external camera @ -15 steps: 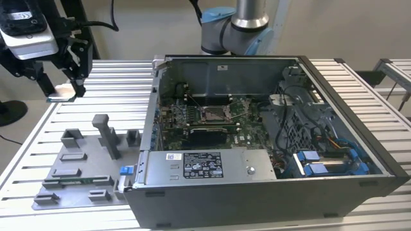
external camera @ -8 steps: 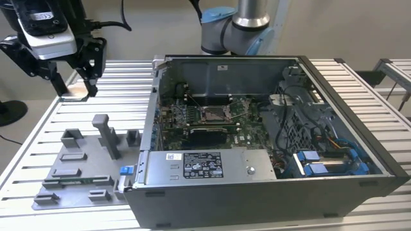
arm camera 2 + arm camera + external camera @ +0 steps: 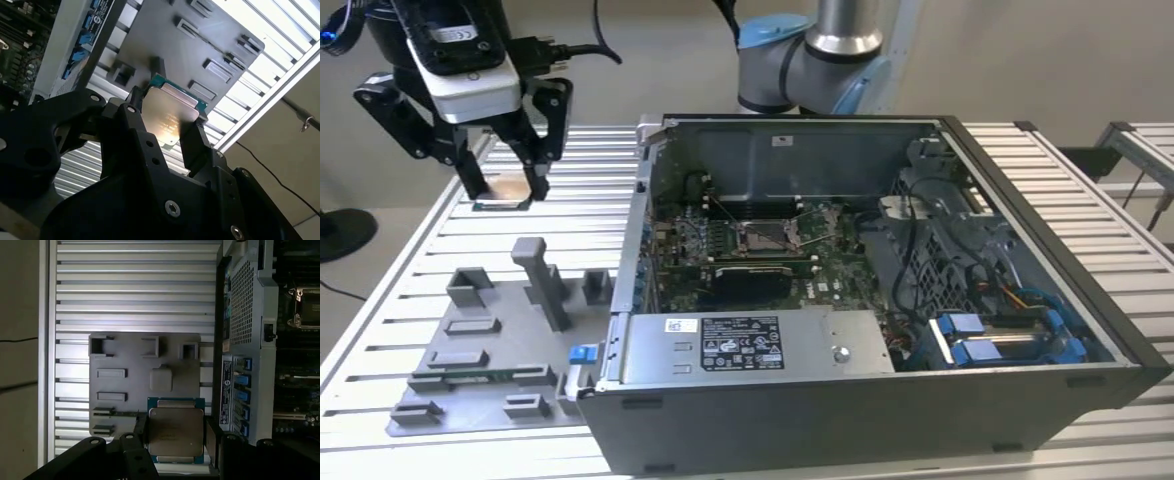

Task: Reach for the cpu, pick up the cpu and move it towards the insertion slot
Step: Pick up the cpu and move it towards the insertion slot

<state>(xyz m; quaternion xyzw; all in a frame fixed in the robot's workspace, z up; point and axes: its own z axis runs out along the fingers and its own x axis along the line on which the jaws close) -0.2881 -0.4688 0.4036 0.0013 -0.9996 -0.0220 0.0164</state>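
The cpu (image 3: 507,190) is a thin square chip with a pale face, and it hangs above the slatted table at the exterior view's left. My gripper (image 3: 507,182) is shut on it, one black finger on each side. Both wrist views show the cpu (image 3: 167,117) (image 3: 175,432) clamped between the black fingers (image 3: 192,145) (image 3: 212,437), its silver lid facing the camera and a green rim around it. The insertion slot (image 3: 767,235), a silver-framed socket with a wire lever, lies on the green board inside the open case, well to the exterior view's right of the gripper. Its edge (image 3: 306,307) appears in the first wrist view.
A grey fixture plate (image 3: 494,345) with several upright plastic blocks lies on the table beside the case, below the held cpu (image 3: 145,385). The open computer case (image 3: 1067,300) has tall walls, a power supply (image 3: 747,345) and blue cable clips. The arm's base (image 3: 821,50) stands behind the case.
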